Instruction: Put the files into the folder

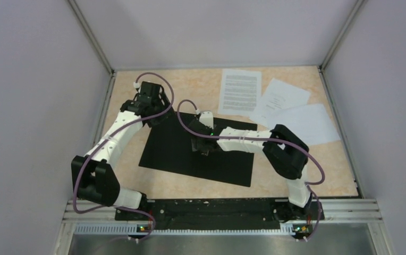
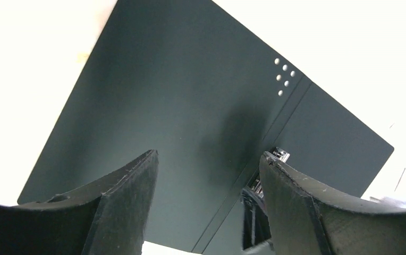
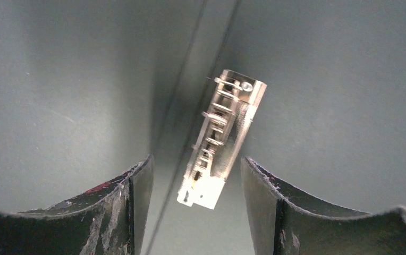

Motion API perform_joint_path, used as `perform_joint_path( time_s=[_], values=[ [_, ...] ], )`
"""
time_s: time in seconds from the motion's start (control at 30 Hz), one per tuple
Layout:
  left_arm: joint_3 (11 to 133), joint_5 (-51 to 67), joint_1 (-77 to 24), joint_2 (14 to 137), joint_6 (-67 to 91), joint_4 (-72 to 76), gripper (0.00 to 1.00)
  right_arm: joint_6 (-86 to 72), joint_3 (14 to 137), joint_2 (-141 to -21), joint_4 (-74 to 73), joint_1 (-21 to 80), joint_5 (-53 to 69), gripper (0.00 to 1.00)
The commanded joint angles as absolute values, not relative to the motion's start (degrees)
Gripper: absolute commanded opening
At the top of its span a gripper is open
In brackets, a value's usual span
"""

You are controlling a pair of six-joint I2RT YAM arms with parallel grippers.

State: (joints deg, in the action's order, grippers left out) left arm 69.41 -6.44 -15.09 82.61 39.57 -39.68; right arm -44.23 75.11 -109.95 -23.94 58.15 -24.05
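Observation:
The folder (image 1: 174, 151) lies open, black inside up, in the middle of the table. It fills much of the left wrist view (image 2: 190, 106) and all of the right wrist view (image 3: 323, 106). Its metal spine clip (image 3: 222, 139) lies just ahead of my right gripper (image 3: 195, 162), which is open and empty above the spine (image 1: 203, 149). My left gripper (image 2: 209, 156) is open and empty over the folder's far left corner (image 1: 150, 109). The files lie at the back right: a printed sheet (image 1: 239, 91) and two nearly blank sheets (image 1: 280, 98), (image 1: 310, 123), partly overlapping.
Grey walls close in the table on the left, back and right. The arm bases sit on a black rail (image 1: 217, 210) at the near edge. Bare tabletop (image 1: 296, 180) lies right of the folder.

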Motion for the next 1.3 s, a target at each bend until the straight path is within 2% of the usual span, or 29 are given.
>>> perform_joint_path(
  time_s=[0.0, 0.23, 0.37, 0.67, 1.03, 1.1, 1.2, 1.27],
  values=[
    [67.4, -7.19, -14.85, 79.09, 39.96, -36.67, 0.75, -43.05, 82.19, -114.31, -26.88, 59.85, -28.9, 0.6],
    [65.37, -6.15, -14.85, 77.38, 39.64, -35.94, 0.74, -41.97, 83.08, -116.25, -28.79, 61.1, -30.87, 0.54],
    [64.63, -5.85, -14.85, 76.75, 39.65, -35.35, 0.74, -41.44, 83.18, -117.26, -29.02, 61.82, -30.43, 0.38],
    [64.09, -5.21, -14.85, 75.88, 39.66, -35.31, 0.74, -40.77, 79.09, -115.0, -27.89, 63.48, -28.7, 0.25],
    [62.5, -3.64, -14.85, 76.63, 39.61, -35.07, 0.74, -44.6, 76.23, -110.73, -27.26, 64.44, -25.26, 0.29],
    [61.88, -3.37, -14.85, 76.56, 39.58, -34.92, 0.74, -44.58, 76.48, -109.93, -27.25, 64.48, -25.53, 0.34],
    [60.79, -2.2, -14.85, 76.33, 39.51, -34.43, 0.74, -44.51, 76.8, -108.2, -27.3, 64.43, -25.66, 0.5],
    [59.88, -1.05, -14.85, 76.09, 39.54, -33.81, 0.74, -44.15, 77.33, -107.07, -27.25, 64.36, -25.46, 0.58]
  ],
)
